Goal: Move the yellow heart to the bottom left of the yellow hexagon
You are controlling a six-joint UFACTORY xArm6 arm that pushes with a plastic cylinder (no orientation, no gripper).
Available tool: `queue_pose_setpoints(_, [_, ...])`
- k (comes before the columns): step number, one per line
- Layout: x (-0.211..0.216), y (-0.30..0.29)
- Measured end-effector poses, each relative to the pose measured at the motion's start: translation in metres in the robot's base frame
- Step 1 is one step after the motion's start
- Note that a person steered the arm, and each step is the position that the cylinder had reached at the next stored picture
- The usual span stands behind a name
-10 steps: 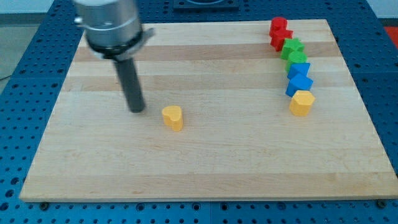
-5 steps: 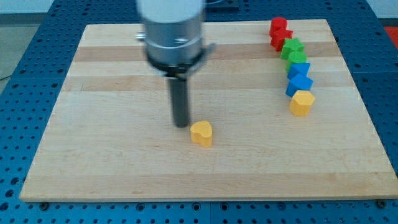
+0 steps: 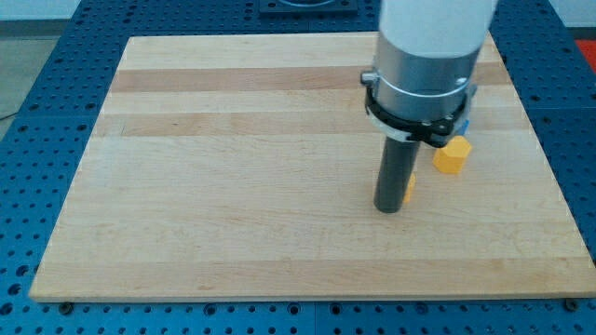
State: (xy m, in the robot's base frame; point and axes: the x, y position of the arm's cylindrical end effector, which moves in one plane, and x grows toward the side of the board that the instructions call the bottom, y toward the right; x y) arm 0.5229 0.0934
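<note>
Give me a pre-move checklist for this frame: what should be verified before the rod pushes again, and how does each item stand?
1. My tip located: ok, it rests on the wooden board, down-left of the yellow hexagon.
2. Yellow heart visible: not ok, only a sliver shows at the rod's right edge.
3. Tip contact with the heart: cannot tell, the rod hides the contact side.
4. Heart bottom-left of the hexagon: roughly ok, the sliver sits lower and to the view's left, apart from it.
5. Hexagon undisturbed: ok, it sits where it was before.
6. Other blocks: cannot tell, only a blue scrap shows beside the arm.
</note>
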Motion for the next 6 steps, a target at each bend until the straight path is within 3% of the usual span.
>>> queue_pose_setpoints(3, [0.000, -0.037])
queue_pose_setpoints(5, [-0.026, 0.068])
queue_pose_setpoints(6, [-0.018, 0.080])
